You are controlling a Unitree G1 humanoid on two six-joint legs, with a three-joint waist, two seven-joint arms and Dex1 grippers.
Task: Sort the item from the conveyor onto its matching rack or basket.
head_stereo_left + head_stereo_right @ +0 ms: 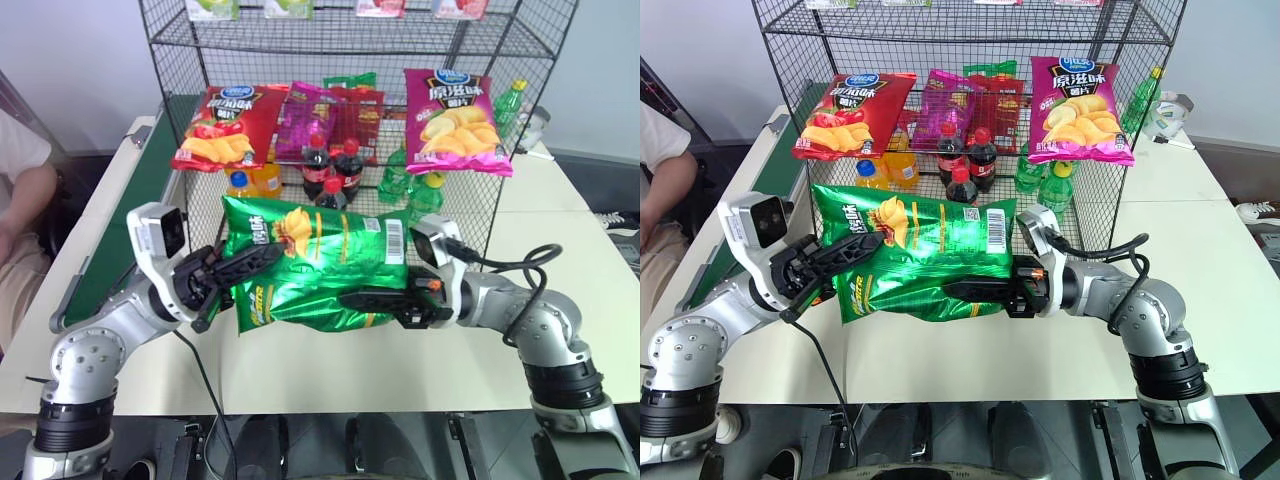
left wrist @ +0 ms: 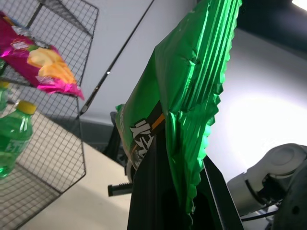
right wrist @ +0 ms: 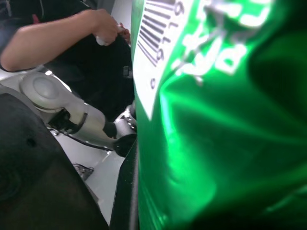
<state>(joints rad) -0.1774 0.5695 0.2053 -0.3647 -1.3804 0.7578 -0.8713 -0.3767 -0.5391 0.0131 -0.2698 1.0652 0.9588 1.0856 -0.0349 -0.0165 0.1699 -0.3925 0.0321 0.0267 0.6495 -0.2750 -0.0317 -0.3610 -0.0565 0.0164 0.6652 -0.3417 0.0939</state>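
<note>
The item, a large green crisp bag (image 1: pixel 320 260) with its white barcode facing me, hangs above the table in front of the black wire rack (image 1: pixel 500 200). My left gripper (image 1: pixel 250 262) is shut on the bag's left edge; the left wrist view shows the crimped seam (image 2: pixel 192 96) pinched between the black fingers (image 2: pixel 148 191). From the right, my right gripper (image 1: pixel 365 300) reaches in level and is shut on the bag's lower part (image 3: pixel 216 120). The dark green conveyor (image 1: pixel 120 220) runs along the table's left side.
On the rack's shelf lie a red crisp bag (image 1: pixel 225 125), a purple bag (image 1: pixel 310 120) and a magenta-pink bag (image 1: pixel 455 105). Cola bottles (image 1: pixel 330 170), orange bottles (image 1: pixel 255 180) and green bottles (image 1: pixel 420 190) stand below. A person's arm (image 1: pixel 20 200) is at the far left.
</note>
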